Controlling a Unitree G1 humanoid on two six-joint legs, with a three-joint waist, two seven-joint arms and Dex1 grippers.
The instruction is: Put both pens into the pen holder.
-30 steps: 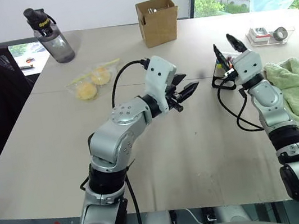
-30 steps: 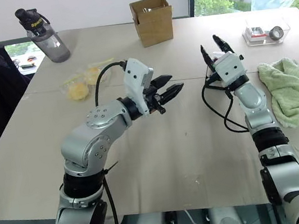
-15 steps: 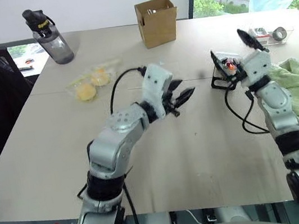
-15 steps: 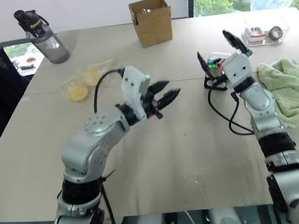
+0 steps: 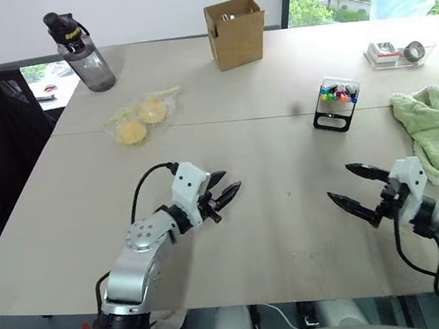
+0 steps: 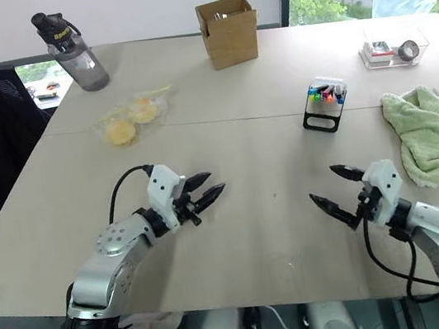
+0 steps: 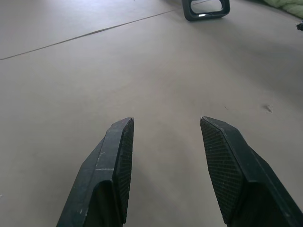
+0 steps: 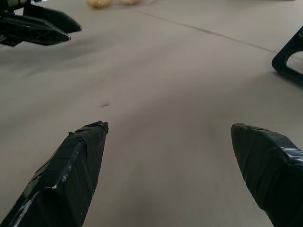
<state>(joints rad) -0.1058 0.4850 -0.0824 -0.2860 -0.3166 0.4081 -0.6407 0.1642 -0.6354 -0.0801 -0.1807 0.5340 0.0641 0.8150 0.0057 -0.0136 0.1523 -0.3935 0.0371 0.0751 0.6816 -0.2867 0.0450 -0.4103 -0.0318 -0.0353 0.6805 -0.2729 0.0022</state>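
Left eye view puts the pen holder [image 5: 336,104] in the upper right of the frame, standing upright on the bench [image 5: 276,205], well apart from both arms. Coloured tips crowd its clear top; among them a pink and a light blue one seem to sit there, though they are too small to tell as the pens. No pen lies loose on the bench that I can make out, so the task looks done or nearly so.

The left gripper [image 5: 226,195] hovers low in the lower left of centre, its jaws partly apart and empty. The right gripper [image 5: 359,190] sits in the lower right, jaws spread wide, nothing between them.

As to handling, such pens are probably light, stiff and smooth-barrelled, apt to roll or slip between hard fingers; the middle of the barrel is likely the best place to pinch. The holder looks light on its thick black frame and would probably tip or slide if nudged from the side; any correction should come from above.
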